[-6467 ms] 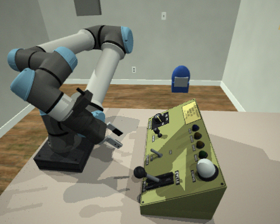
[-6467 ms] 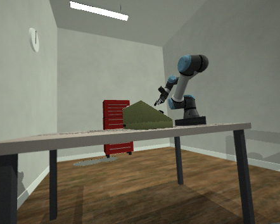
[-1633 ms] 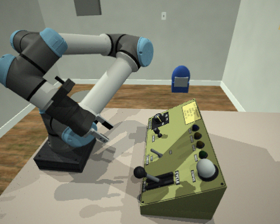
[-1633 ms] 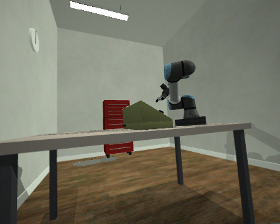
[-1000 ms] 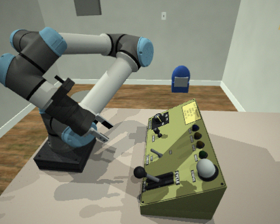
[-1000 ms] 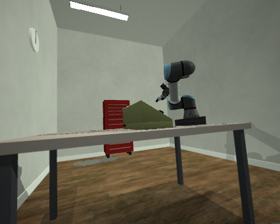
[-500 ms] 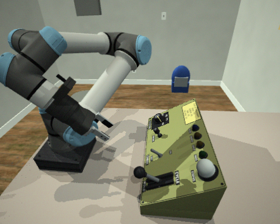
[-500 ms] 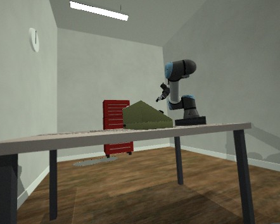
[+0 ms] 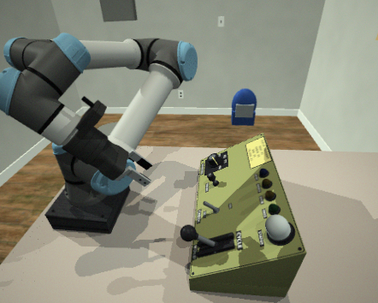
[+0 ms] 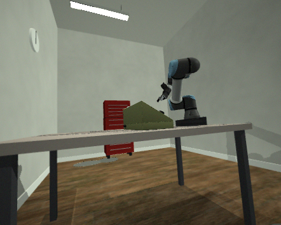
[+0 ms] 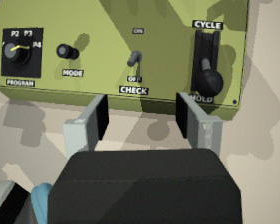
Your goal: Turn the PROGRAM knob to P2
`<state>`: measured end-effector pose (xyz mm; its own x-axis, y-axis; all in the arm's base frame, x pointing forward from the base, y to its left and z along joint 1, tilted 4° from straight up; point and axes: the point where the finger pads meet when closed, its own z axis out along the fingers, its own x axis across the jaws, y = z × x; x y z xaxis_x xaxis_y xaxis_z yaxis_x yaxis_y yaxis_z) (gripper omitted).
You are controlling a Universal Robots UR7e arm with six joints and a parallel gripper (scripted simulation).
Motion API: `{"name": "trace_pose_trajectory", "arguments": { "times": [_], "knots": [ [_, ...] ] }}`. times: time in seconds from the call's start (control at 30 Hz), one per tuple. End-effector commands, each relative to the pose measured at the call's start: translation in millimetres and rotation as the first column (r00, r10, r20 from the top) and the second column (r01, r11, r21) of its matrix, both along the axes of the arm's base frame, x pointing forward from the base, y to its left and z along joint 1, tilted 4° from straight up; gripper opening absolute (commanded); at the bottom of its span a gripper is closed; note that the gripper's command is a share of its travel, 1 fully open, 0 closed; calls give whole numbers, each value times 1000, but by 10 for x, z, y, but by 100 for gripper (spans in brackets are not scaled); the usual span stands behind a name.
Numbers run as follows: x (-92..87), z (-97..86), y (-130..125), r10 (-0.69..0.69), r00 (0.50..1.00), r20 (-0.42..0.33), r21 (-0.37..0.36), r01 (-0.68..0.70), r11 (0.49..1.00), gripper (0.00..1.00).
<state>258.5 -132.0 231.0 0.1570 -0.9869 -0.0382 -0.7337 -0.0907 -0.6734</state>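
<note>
Above the table [image 9: 338,205], short of the console [image 11: 121,50], my gripper [image 11: 142,107] hangs wide open, holding nothing; PROGRAM knob [image 11: 16,52] lies off left, untouched.

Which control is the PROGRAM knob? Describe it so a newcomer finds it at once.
Find the olive-green console on the table. In the wrist view, its front row of controls ends at far left with the PROGRAM knob. Unlike the plain MODE knob beside it, it sits on a black square plate marked P2, P3, P4 and carries a yellow pointer line.

Olive-green console [image 9: 244,201], black PROGRAM knob [image 11: 15,52] with yellow pointer
</note>
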Motion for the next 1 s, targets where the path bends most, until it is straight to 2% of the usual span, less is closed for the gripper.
{"name": "trace_pose_trajectory", "arguments": {
  "times": [0.0,0.23,0.5,0.57,0.77,0.97],
  "knots": [
    [-6,3,49,55,998,-10,-19,-55,998,100],
    [-24,4,159,187,982,-37,-62,-189,980,100],
    [-54,-1,288,368,926,-79,-119,-375,919,100],
    [-54,-1,288,368,926,-79,-119,-375,919,100],
    [-80,-9,376,516,848,-120,-163,-530,832,100],
    [-98,-23,447,662,730,-169,-205,-683,701,100]
  ]
}}
